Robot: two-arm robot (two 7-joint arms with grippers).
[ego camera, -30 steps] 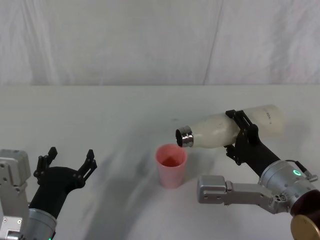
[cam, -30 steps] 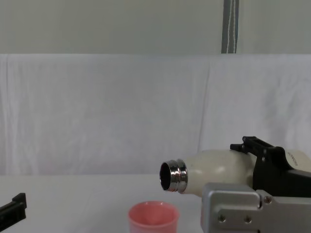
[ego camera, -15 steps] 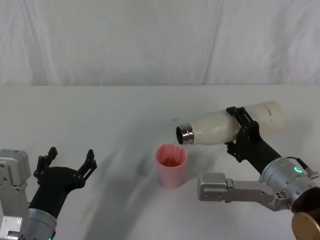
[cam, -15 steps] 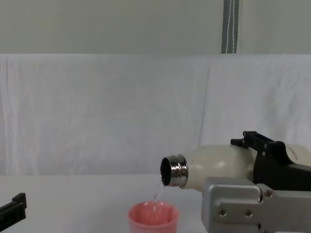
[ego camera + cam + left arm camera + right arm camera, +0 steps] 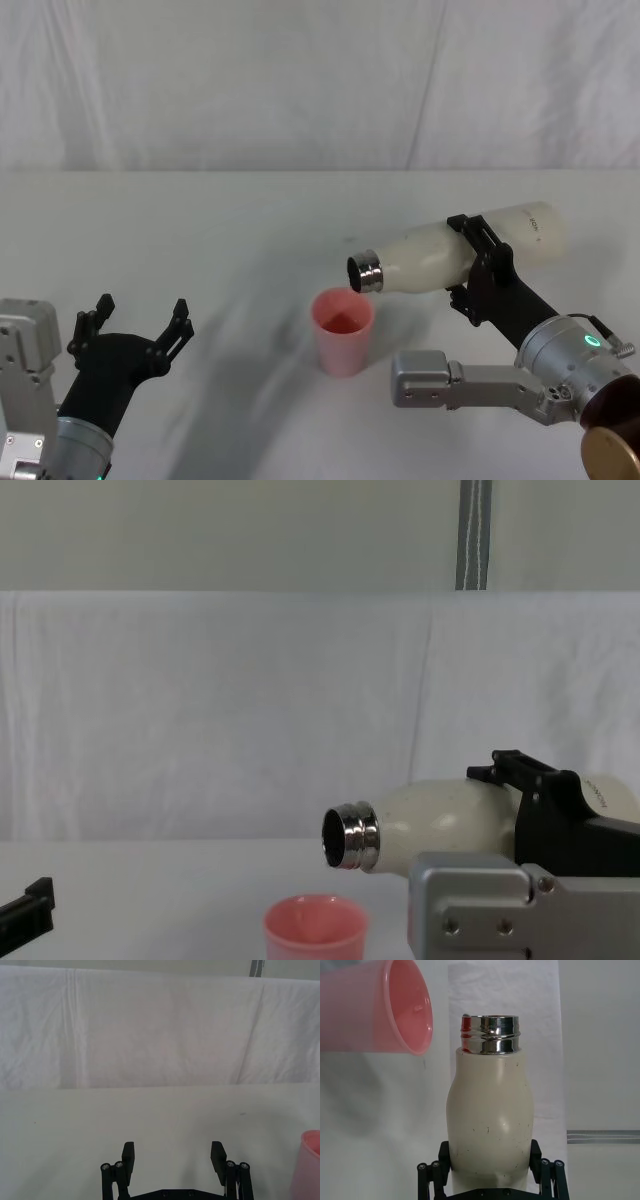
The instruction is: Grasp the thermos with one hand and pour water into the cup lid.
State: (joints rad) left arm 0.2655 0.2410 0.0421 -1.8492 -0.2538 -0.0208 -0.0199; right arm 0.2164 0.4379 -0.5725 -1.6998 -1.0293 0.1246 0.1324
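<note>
At right of centre in the head view, the right gripper (image 5: pixel 478 262) clamps the thermos (image 5: pixel 450 252) on its side, its steel neck above the cup lid (image 5: pixel 343 329) at centre. At lower left, the left gripper (image 5: pixel 132 322) rests, fingers spread wide.

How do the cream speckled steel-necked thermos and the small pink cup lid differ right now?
The cream speckled steel-necked thermos lies nearly horizontal in the air, clamped by the right gripper; the small pink cup lid stands upright on the white table. The thermos is far longer than the cup lid. Both are open-mouthed.
</note>
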